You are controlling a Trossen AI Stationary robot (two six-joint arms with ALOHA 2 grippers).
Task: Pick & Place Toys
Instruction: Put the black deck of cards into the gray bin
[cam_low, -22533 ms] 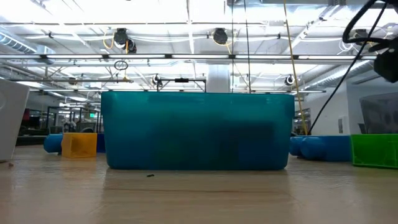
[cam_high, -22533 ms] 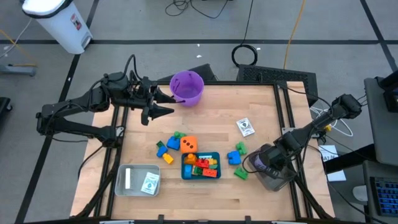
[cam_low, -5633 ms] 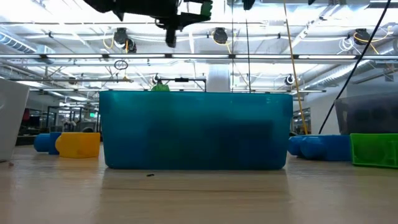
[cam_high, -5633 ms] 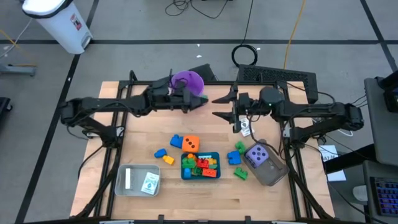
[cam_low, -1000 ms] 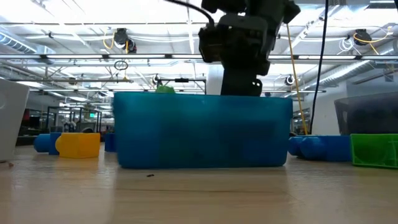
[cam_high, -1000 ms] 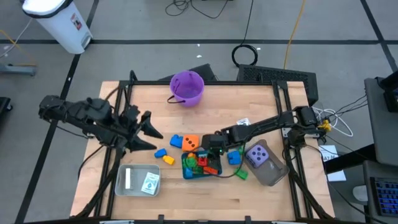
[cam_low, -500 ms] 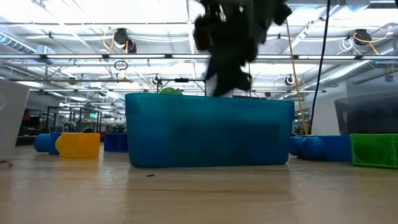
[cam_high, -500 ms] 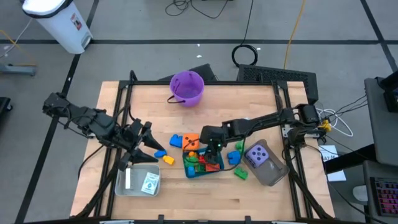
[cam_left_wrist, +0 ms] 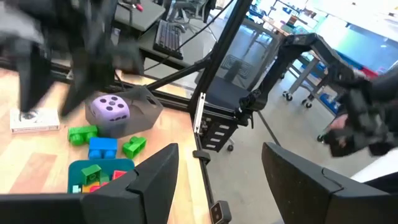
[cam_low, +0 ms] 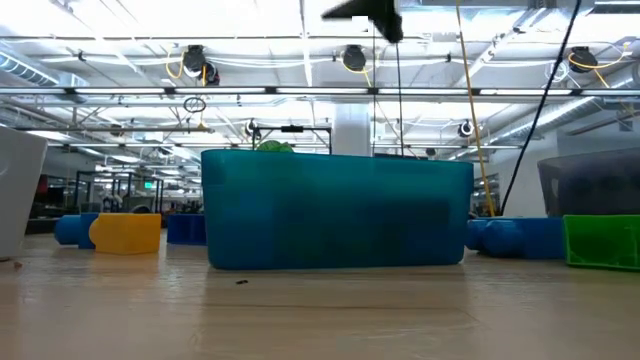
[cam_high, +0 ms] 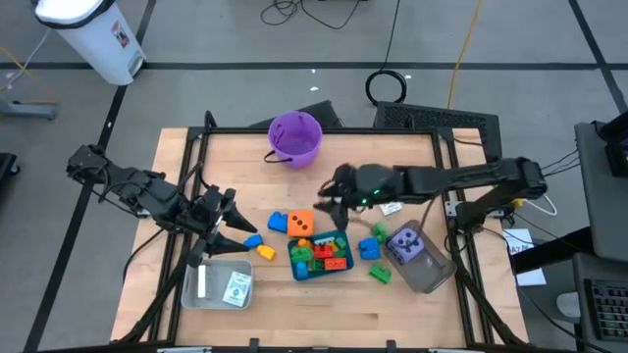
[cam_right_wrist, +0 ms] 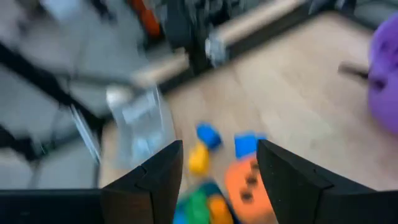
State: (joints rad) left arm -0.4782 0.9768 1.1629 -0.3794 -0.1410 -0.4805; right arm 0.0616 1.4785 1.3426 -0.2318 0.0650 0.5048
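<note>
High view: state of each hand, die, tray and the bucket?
left hand: open, empty
right hand: open, empty
orange die: on table
purple die: inside grey tray
teal tray: filled with bricks
clear tray: holds a card
purple bucket: upright

Both my arms reach toward the middle of the frame.

My left gripper (cam_high: 238, 230) sits left of centre, fingers spread and empty; my right gripper (cam_high: 329, 201) hangs just right of centre, fingers apart (cam_right_wrist: 152, 177), holding nothing.
</note>
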